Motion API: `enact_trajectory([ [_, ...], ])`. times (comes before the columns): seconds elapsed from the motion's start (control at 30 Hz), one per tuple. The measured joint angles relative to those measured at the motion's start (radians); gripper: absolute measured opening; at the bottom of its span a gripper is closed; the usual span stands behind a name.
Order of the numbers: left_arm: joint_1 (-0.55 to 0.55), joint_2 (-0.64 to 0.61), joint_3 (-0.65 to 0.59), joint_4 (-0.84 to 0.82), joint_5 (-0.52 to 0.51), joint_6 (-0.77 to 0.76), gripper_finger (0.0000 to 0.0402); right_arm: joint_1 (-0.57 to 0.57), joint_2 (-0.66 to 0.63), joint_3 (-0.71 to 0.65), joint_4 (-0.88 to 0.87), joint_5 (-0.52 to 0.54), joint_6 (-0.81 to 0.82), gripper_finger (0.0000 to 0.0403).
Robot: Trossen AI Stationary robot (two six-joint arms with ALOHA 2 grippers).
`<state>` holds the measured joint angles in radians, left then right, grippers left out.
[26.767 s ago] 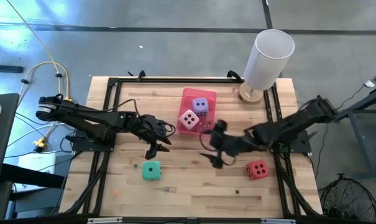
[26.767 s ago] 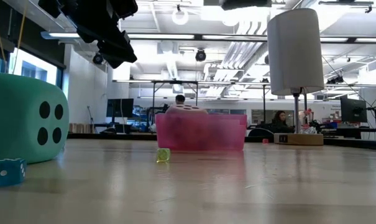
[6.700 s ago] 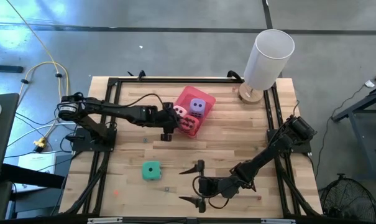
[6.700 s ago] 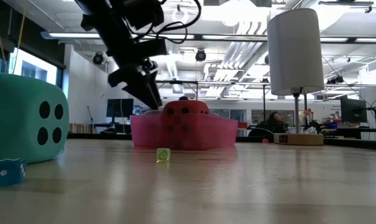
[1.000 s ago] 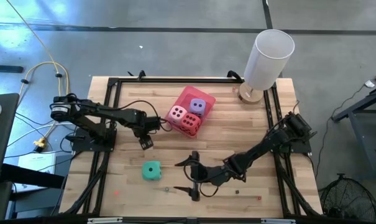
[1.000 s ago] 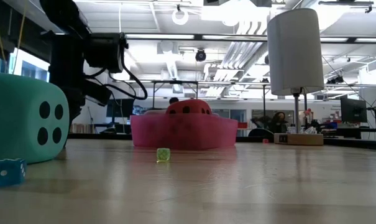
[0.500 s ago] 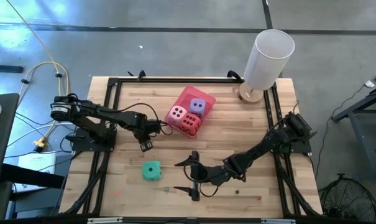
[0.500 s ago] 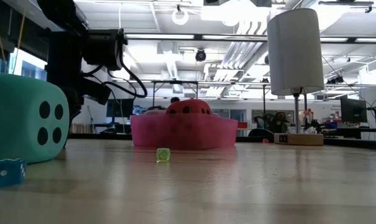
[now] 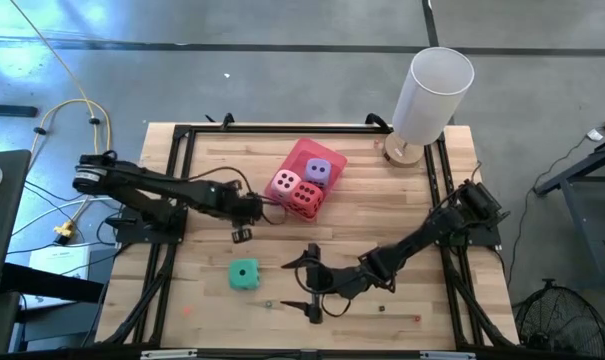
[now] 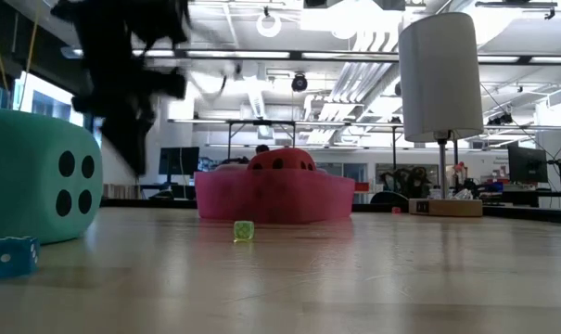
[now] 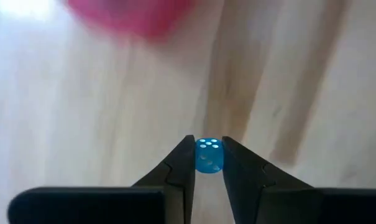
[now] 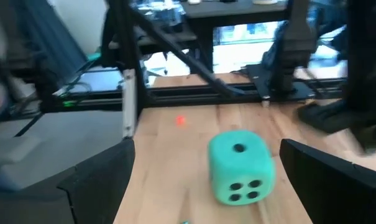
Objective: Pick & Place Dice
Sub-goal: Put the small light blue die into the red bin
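Observation:
My left gripper hovers over the table's left middle, between the pink tray and the teal green die, and is shut on a tiny blue translucent die. The teal die rests flat on the wood, also showing in the low view and the right wrist view. In the tray sit the pale pink die, the purple die and the red die. My right gripper is open, well above the table, facing the teal die from its right. My left gripper pinches the tiny blue die by two opposite faces between its fingertips, at their free ends only. The fingers come from above, pointing down at the wood. The die is clear of the table.
A tall white cylinder on a wooden base stands at the far right corner. Tiny dice lie loose on the wood: a blue one, a yellow-green one, others near the near edge. Black frame rails line both sides.
My left arm has stretched out and its gripper has shifted a little toward the table's far side; it shows blurred in the low view, still moving. The right arm has moved toward the table's near middle, and the red die has gone from the wood into the tray.

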<state>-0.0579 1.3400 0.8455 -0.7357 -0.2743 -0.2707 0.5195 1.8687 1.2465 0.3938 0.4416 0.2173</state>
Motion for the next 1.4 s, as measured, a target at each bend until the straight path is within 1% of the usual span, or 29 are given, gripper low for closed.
enact_trajectory([
  [0.07, 0.0, -0.044, 0.043, 0.011, 0.022, 0.032, 0.006, 0.012, 0.0, 0.0, -0.007, -0.014, 0.0, 0.0394],
  [0.17, 0.0, -0.117, 0.088, 0.001, 0.113, 0.065, 0.0056, 0.037, 0.0, 0.0, -0.043, -0.012, -0.022, 0.0394],
  [0.23, 0.0, -0.176, 0.101, 0.019, 0.162, 0.094, 0.0056, 0.054, 0.0, 0.0, -0.054, 0.014, -0.054, 0.0394],
  [0.33, 0.014, -0.248, 0.102, 0.062, 0.204, 0.191, 0.0056, 0.083, 0.0, 0.0, -0.056, 0.064, -0.102, 0.0394],
  [0.43, 0.063, -0.266, 0.101, 0.099, 0.264, 0.292, 0.0055, 0.112, 0.0, 0.0, -0.058, 0.128, -0.129, 0.0394],
  [0.5, 0.107, -0.257, 0.089, 0.168, 0.314, 0.35, 0.0055, 0.124, 0.0, 0.0, -0.061, 0.145, -0.113, 0.0394],
  [0.6, 0.187, -0.203, 0.065, 0.304, 0.406, 0.415, 0.0055, 0.141, 0.0, 0.0, -0.03, 0.17, -0.117, 0.0394],
  [0.67, 0.243, -0.153, 0.063, 0.351, 0.467, 0.43, 0.0055, 0.15, 0.0, 0.0, -0.012, 0.178, -0.136, 0.0394],
  [0.77, 0.307, -0.093, 0.063, 0.426, 0.504, 0.436, 0.0055, 0.16, 0.0, 0.0, -0.031, 0.174, -0.136, 0.0394],
  [0.97, 0.39, 0.056, 0.063, 0.66, 0.502, 0.526, 0.0058, 0.162, 0.0, 0.0, -0.023, 0.162, -0.14, 0.0394],
  [1.1, 0.42, 0.173, 0.063, 0.791, 0.46, 0.51, 0.0063, 0.161, 0.0, 0.0, -0.05, 0.153, -0.129, 0.0394],
  [1.23, 0.429, 0.255, 0.063, 0.824, 0.448, 0.427, 0.0065, 0.161, 0.0, 0.0, -0.044, 0.147, -0.086, 0.0394],
  [1.3, 0.429, 0.273, 0.063, 0.823, 0.445, 0.438, 0.0066, 0.161, 0.0, 0.0, -0.041, 0.146, -0.089, 0.0394],
  [1.4, 0.428, 0.277, 0.063, 0.826, 0.395, 0.46, 0.0066, 0.161, 0.0, 0.0, -0.042, 0.146, -0.095, 0.0394],
])
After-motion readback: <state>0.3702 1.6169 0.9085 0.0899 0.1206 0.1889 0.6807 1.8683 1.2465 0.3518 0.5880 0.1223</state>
